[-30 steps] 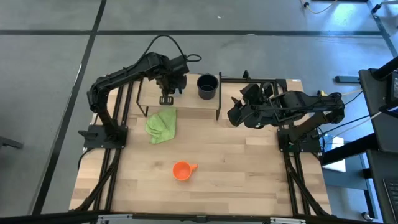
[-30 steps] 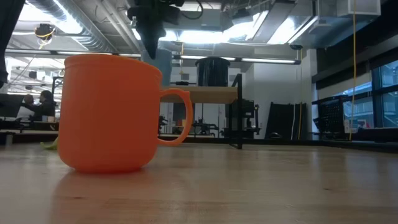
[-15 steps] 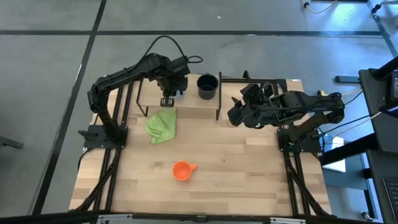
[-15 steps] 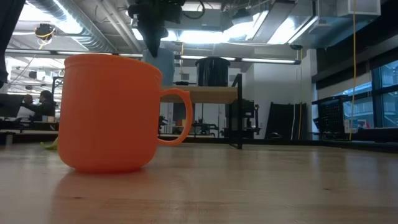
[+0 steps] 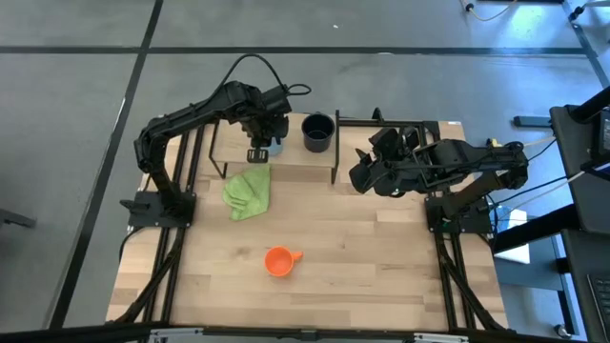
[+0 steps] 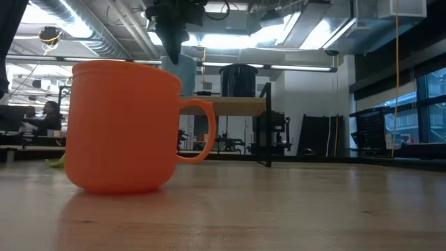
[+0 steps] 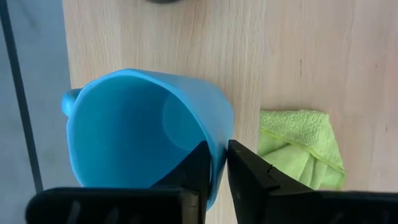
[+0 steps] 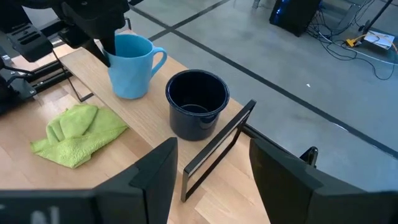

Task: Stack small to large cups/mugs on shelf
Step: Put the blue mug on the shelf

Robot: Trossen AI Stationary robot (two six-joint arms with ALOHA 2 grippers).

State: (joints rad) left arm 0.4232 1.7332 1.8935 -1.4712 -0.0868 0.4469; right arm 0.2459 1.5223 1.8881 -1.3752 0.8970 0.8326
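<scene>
Mugs: I see the light blue mug over the shelf, beside the navy mug; the orange mug sits on the table, well apart.
Left gripper: pinching the blue mug's rim, one finger inside (mug is about upright).
Right gripper: waiting near the shelf's end, fingers spread.
Risk: I judge a tilted release could tip the mug or knock its neighbour.
Green cloth: just below the shelf.
</scene>
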